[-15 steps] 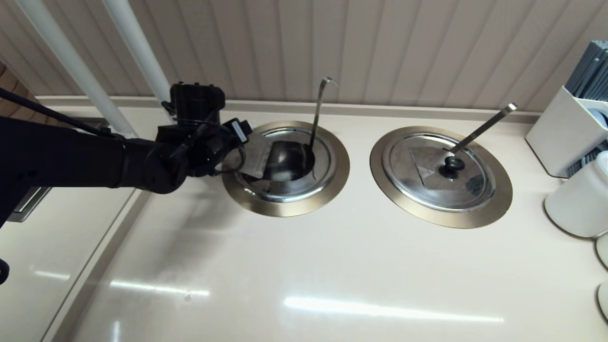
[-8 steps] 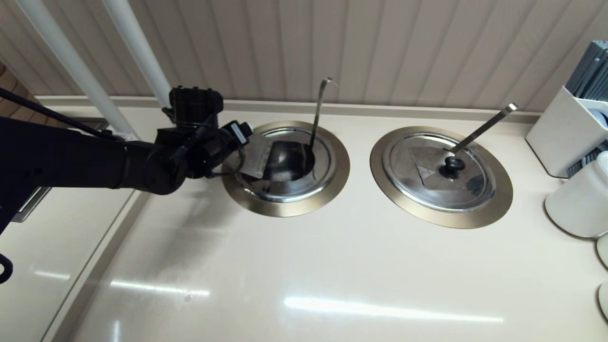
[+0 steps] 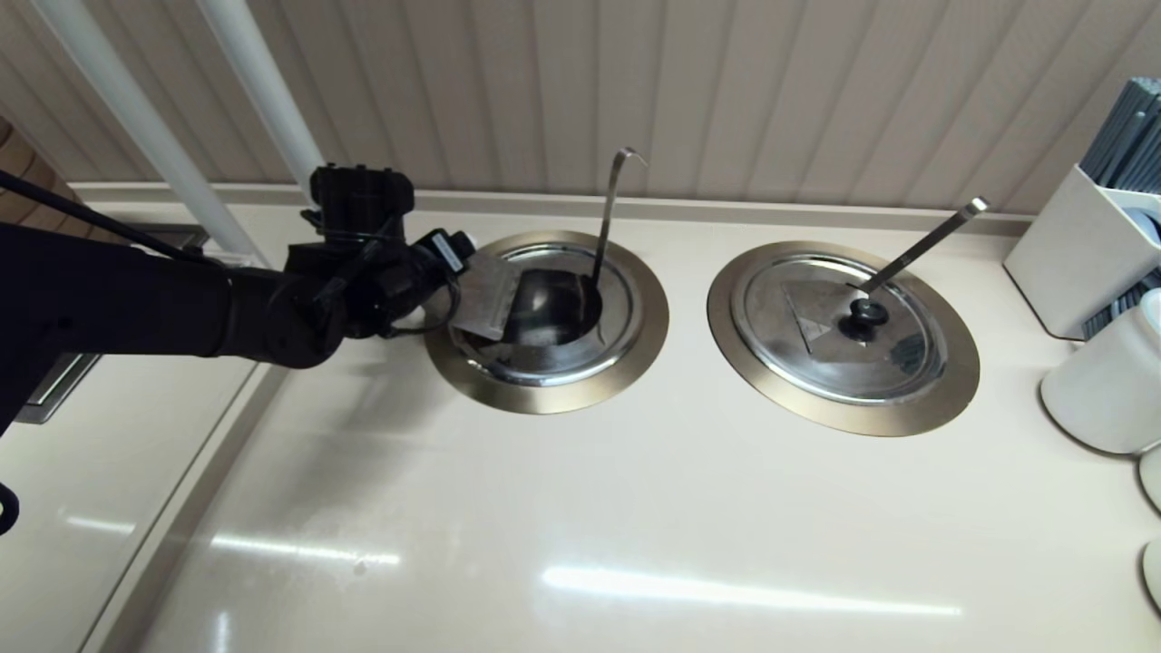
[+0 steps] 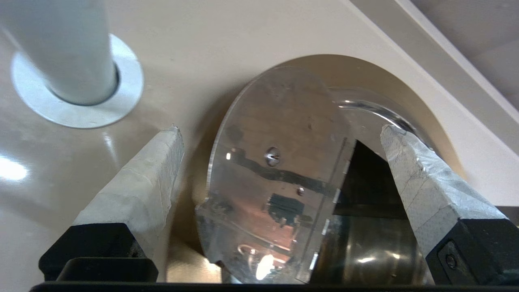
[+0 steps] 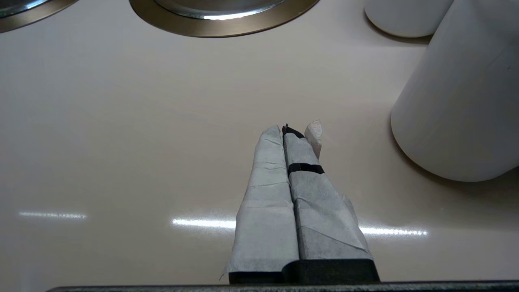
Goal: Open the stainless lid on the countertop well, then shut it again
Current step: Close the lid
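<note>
The stainless lid (image 3: 497,295) stands raised on edge over the left side of the countertop well (image 3: 547,319), its shiny underside facing the left gripper (image 4: 279,134), whose taped fingers (image 4: 138,182) are spread wide on either side without touching it. The thin hook-tipped ladle handle (image 3: 609,213) rises from the dark bowl. No readable writing shows anywhere. The right gripper (image 5: 290,136) hovers over the counter (image 3: 580,526), fingers pressed together, near a white canister (image 5: 466,101).

Beige countertop (image 3: 580,508), two brass-ringed wells set in, countertop well (image 3: 546,392), twin ring (image 3: 843,413), white containers (image 3: 1102,381) right
</note>
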